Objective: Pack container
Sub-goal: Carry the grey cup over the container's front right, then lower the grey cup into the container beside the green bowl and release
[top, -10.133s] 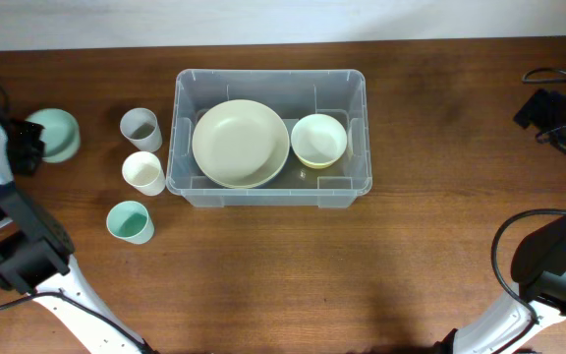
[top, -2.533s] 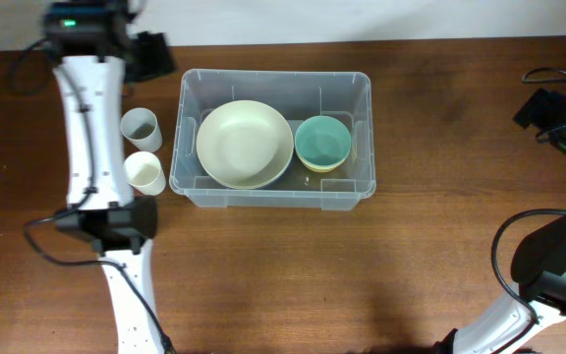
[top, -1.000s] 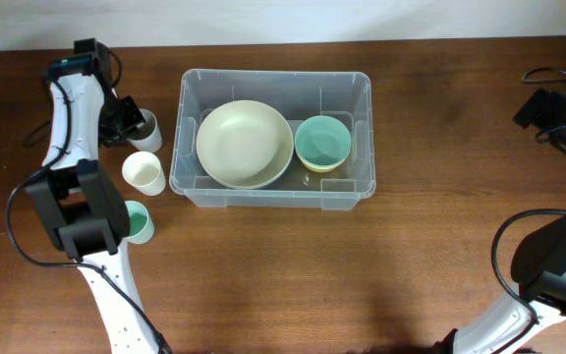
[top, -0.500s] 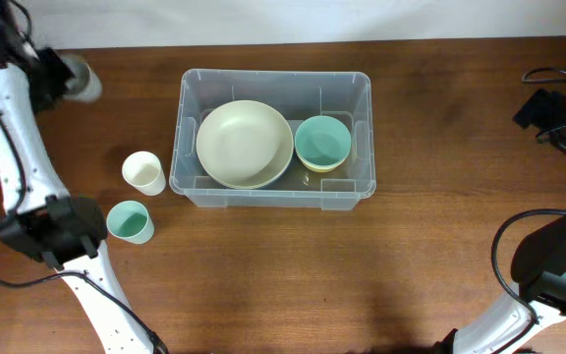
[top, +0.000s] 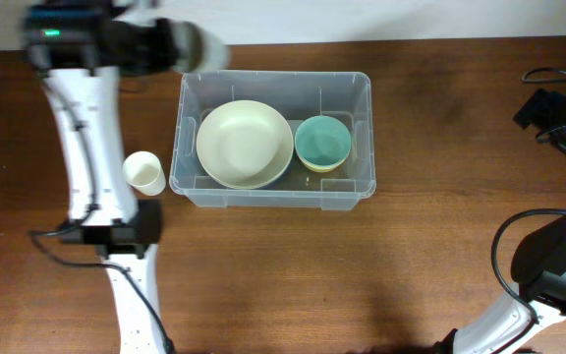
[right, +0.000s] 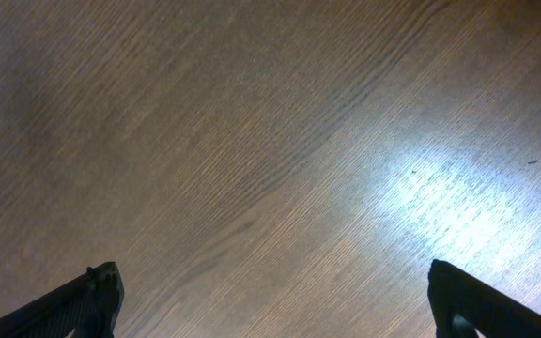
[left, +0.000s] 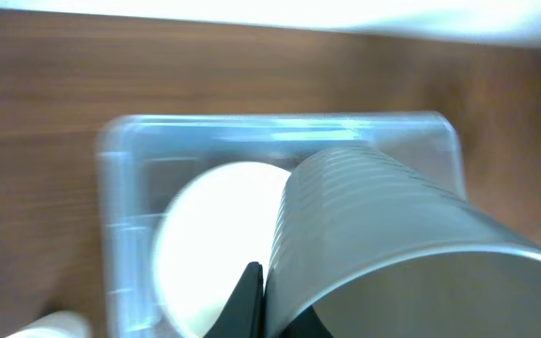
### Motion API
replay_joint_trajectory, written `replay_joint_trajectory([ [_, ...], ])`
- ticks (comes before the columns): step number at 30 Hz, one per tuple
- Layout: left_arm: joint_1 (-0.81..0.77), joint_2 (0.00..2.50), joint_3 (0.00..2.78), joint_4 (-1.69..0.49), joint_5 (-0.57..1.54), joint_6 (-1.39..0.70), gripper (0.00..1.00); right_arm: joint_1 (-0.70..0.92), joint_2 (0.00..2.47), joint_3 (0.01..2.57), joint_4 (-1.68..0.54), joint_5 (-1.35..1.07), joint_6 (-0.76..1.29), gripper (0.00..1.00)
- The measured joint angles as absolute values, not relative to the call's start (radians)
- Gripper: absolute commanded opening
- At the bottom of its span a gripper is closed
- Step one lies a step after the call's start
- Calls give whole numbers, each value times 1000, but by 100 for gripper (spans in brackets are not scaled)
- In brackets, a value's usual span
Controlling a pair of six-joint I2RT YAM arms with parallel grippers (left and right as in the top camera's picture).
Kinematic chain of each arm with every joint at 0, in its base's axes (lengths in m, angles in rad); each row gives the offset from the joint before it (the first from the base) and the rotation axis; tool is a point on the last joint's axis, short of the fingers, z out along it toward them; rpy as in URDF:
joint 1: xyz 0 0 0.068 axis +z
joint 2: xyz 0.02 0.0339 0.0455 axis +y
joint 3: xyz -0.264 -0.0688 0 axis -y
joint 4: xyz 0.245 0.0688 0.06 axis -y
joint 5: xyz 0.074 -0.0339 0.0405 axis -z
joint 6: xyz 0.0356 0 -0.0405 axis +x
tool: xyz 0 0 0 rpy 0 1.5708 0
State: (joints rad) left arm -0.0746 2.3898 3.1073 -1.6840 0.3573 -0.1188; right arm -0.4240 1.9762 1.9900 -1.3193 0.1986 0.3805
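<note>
Container (top: 366,147) is sitting upright nr the middle of the table (top: 283,285), closer to the far edge than the near one, its long sides running parallel w/ that edge. Inside, a big cream bowl (top: 245,144) is filling the left half and a teal bowl (top: 322,141) is sitting in the right half, the two rims nearly touching. L gripper (top: 170,45) is gripping a grey cup (left: 383,253) and holding it in the air by the container's far-left corner, where the overhead view is smearing both w/ motion blur. In the L wrist view one dark finger (left: 248,302) is pressing against the cup's ribbed wall, the other finger is showing inside the cup's mouth, and the container w/ the cream bowl is showing below. A white cup (top: 144,173) is standing upright on the table just beside the container's left wall, mouth up. R arm (top: 558,261) is resting at the table's right edge. R gripper (right: 269,272) is hanging over bare wood w/ fingers spread wide, holding nothing.
</note>
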Motion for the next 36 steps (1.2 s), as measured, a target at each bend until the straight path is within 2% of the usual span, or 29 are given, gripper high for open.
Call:
replay_joint_trajectory([
  [6, -250, 2390, 2975, -1684, 316, -80, 1, -424, 1976, 1990, -1319, 199, 381, 99],
  [13, -373, 2390, 2729, -1686, 253, -60, 1, -424, 1976, 1990, -1319, 199, 381, 99],
  [36, -465, 2390, 2458, -1668, 190, -52, 1, -424, 1976, 1990, -1319, 199, 380, 99],
])
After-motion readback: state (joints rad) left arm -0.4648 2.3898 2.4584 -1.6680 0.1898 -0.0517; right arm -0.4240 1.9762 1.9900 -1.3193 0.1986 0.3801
